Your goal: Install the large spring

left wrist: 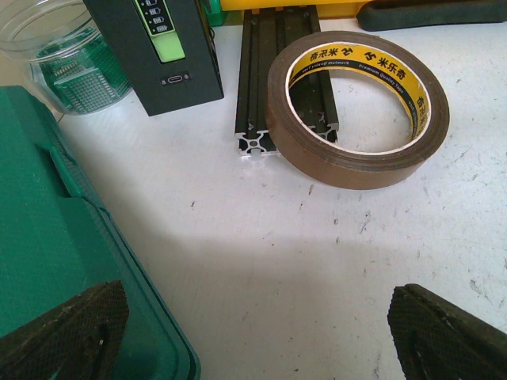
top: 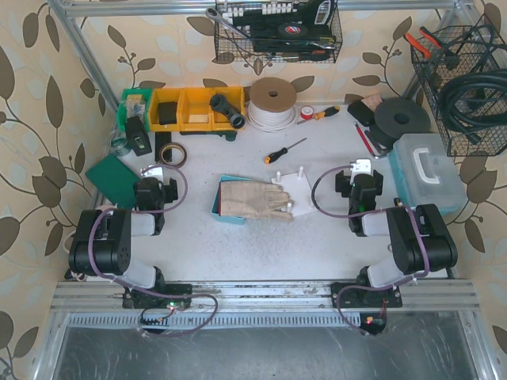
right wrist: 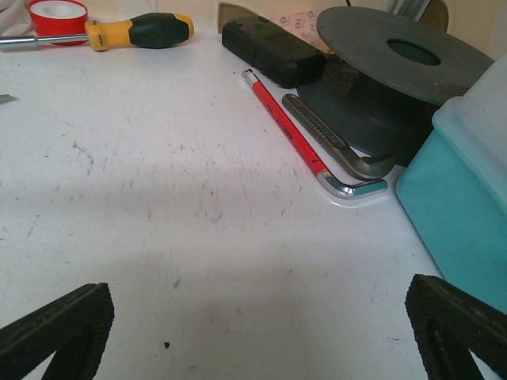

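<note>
At the near edge the two arms fold back over the white table point(top: 238, 245). The left gripper point(left wrist: 253, 336) hangs with its textured black fingers point(left wrist: 67, 332) spread wide and nothing between them, and the right gripper point(right wrist: 261, 336) is released in the same way over bare tabletop. Just beside the left gripper lies a flat dark-green plastic case point(left wrist: 40, 261). Between the arms a pair of pale leather work gloves point(top: 253, 198) rests on a shallow teal tray point(top: 215, 207), partly covering a white plate with upright white pegs point(top: 299, 180). The large spring cannot be made out in any view. Beyond the left gripper a roll of brown packing tape point(left wrist: 356, 154) leans on a black aluminium extrusion point(left wrist: 269, 71). Beyond the right gripper a red-handled hex key point(right wrist: 289, 131) lies beside a black plastic spool point(right wrist: 396, 47) and a translucent teal storage box point(right wrist: 459, 206). Farther back stand yellow plastic bins point(top: 194, 107) and a cardboard-flanged reel of white cord point(top: 272, 103).
</note>
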